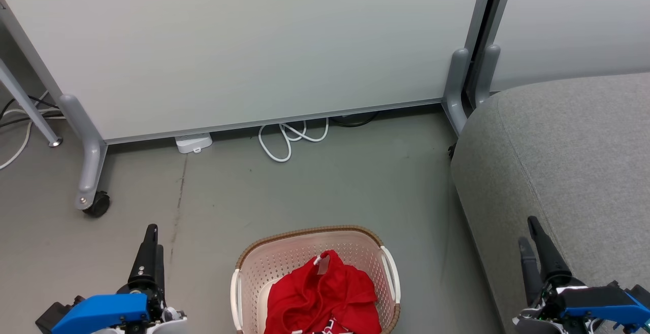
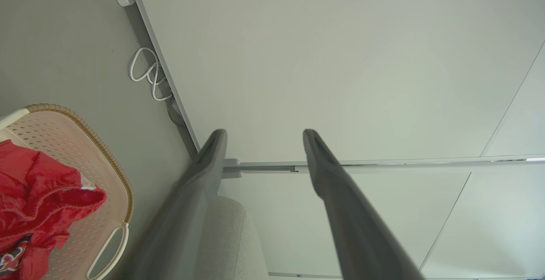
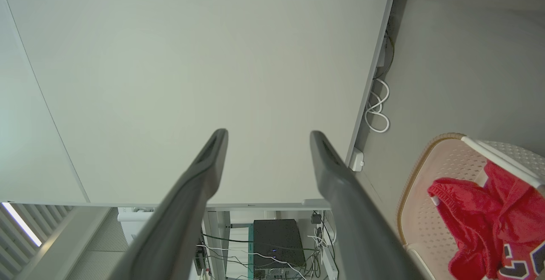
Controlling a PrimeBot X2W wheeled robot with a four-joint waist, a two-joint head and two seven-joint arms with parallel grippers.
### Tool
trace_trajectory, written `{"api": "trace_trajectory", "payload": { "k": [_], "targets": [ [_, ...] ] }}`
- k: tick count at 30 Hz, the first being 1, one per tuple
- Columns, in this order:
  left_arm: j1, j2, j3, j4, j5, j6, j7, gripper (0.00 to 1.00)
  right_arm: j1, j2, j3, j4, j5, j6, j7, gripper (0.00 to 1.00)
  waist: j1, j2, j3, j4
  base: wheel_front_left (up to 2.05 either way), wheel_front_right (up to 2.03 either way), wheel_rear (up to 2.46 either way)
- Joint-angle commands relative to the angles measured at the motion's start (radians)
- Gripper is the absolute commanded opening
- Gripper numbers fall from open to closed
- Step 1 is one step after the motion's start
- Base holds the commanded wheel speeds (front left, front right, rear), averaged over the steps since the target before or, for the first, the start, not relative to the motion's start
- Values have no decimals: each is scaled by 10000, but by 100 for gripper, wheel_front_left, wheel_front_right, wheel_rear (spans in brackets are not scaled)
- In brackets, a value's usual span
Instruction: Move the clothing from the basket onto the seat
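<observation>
A heap of red sports clothing (image 1: pixel 321 293) is seen inside the cream perforated laundry basket (image 1: pixel 310 233), which is set on the grey floor (image 1: pixel 355 181) between the robot's two arms and just to the left of the grey upholstered sofa (image 1: pixel 569 161). A patch of black-and-white lettering (image 1: pixel 332 327) is shown at the near edge of the heap, and a small pale label (image 1: pixel 323 265) is turned up at its top. The left gripper (image 1: pixel 155 239) is held above the floor to the left of the basket, its two dark fingers (image 2: pixel 203 173) spread wide with nothing between them; the right gripper (image 1: pixel 528 231) is raised before the sofa's front edge, likewise spread wide and empty. Both are seen well apart from the basket and its contents. Behind, a white partition panel (image 1: pixel 254 44) on grey wheeled feet is stood across the floor, with a looped white cable (image 1: pixel 289 138) and a small white adapter (image 1: pixel 193 142) lying at its base.
</observation>
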Motion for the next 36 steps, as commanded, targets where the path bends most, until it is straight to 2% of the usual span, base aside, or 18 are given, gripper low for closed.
{"api": "trace_trajectory", "payload": {
  "k": [1,20,36],
  "targets": [
    [-349,68,-82,-191,276,62,-94,100,-266,-47,38,-191,-242,7,-101,100,0,0,0,3,0,0,0],
    [-381,95,-790,-434,4473,434,-894,100,-334,-75,171,-230,-4684,11,-900,100,0,0,2,19,0,0,0],
    [-446,122,-1200,-450,7211,433,-1450,100,-363,-94,263,-356,-7356,14,-1454,100,0,0,25,51,0,0,0]
  ]
}}
